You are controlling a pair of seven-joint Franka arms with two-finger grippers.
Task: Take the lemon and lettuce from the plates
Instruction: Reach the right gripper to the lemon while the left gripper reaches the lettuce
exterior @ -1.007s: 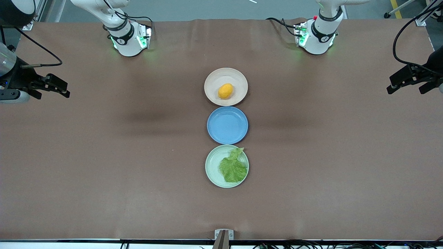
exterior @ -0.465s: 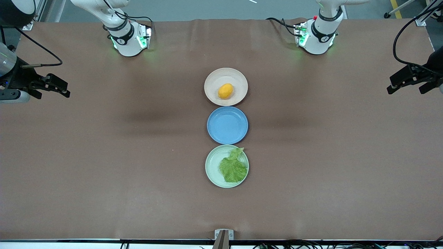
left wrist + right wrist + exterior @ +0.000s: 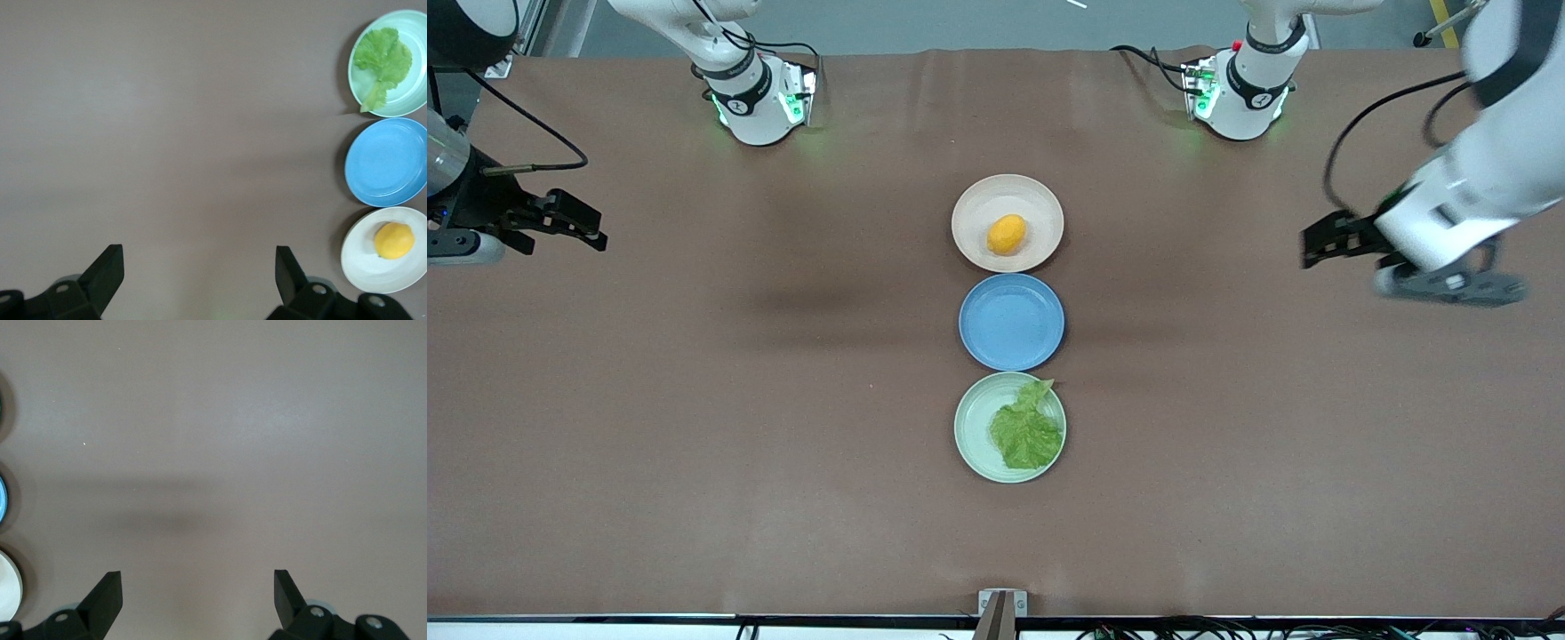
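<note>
The lemon (image 3: 1006, 234) lies on the beige-pink plate (image 3: 1045, 200), the plate nearest the arms' bases; both show in the left wrist view, lemon (image 3: 394, 240) on plate (image 3: 360, 257). The lettuce (image 3: 1025, 430) lies on the mint green plate (image 3: 971, 418), nearest the front camera; the left wrist view shows lettuce (image 3: 382, 59) and plate (image 3: 412, 99). My left gripper (image 3: 1319, 242) is open and empty over bare table toward the left arm's end. My right gripper (image 3: 580, 227) is open and empty over the right arm's end, waiting.
An empty blue plate (image 3: 1011, 321) lies between the two other plates, also in the left wrist view (image 3: 387, 162). The brown table cover (image 3: 738, 400) stretches out on both sides of the plate row. A small bracket (image 3: 1001, 604) sits at the table's front edge.
My left arm has swung in from the table's end toward the plates, its gripper now well inside the front view. The right arm, the plates, the lemon and the lettuce have not moved.
</note>
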